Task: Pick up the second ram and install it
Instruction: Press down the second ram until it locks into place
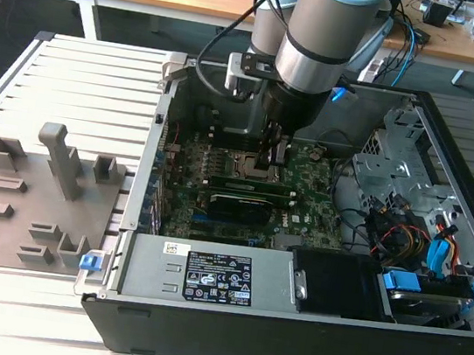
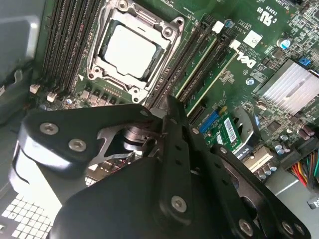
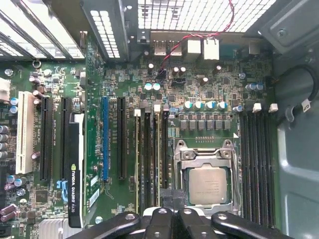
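gripper (image 1: 272, 160) is down inside the open PC case (image 1: 451, 163) with its fingers closed and empty over the slots beside the CPU socket (image 3: 208, 185)

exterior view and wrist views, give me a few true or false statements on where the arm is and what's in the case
1. The gripper is down inside the open computer case, over the motherboard. True.
2. The CPU is covered by a fan. False: its bare metal lid shows in both wrist views.
3. The grey fixture lies at the exterior view's left of the case. True.
4. The black card lies on the fixture. False: it stands in a motherboard slot.
5. RAM slots run along the CPU socket. True.
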`<action>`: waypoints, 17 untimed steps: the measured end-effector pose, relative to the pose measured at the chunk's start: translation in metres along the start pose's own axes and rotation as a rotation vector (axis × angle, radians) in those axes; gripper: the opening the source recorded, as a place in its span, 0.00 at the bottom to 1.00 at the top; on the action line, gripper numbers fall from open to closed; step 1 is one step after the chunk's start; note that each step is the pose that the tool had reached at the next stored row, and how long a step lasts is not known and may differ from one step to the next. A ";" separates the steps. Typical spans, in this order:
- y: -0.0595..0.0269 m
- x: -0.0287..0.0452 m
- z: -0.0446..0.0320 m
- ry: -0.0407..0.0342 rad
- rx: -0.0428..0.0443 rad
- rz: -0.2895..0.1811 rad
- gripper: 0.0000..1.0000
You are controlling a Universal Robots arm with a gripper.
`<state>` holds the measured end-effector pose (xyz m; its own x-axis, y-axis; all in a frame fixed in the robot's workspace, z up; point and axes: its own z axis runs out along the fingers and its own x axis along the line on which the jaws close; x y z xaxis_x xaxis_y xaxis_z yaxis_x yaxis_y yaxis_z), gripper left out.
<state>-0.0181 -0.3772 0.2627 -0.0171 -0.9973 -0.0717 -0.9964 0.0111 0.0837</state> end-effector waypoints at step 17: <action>-0.0383 0.0015 0.0244 0.0037 0.0027 0.000 0.11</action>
<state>0.0180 -0.3773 0.2351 -0.0169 -0.9975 -0.0680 -0.9966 0.0113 0.0811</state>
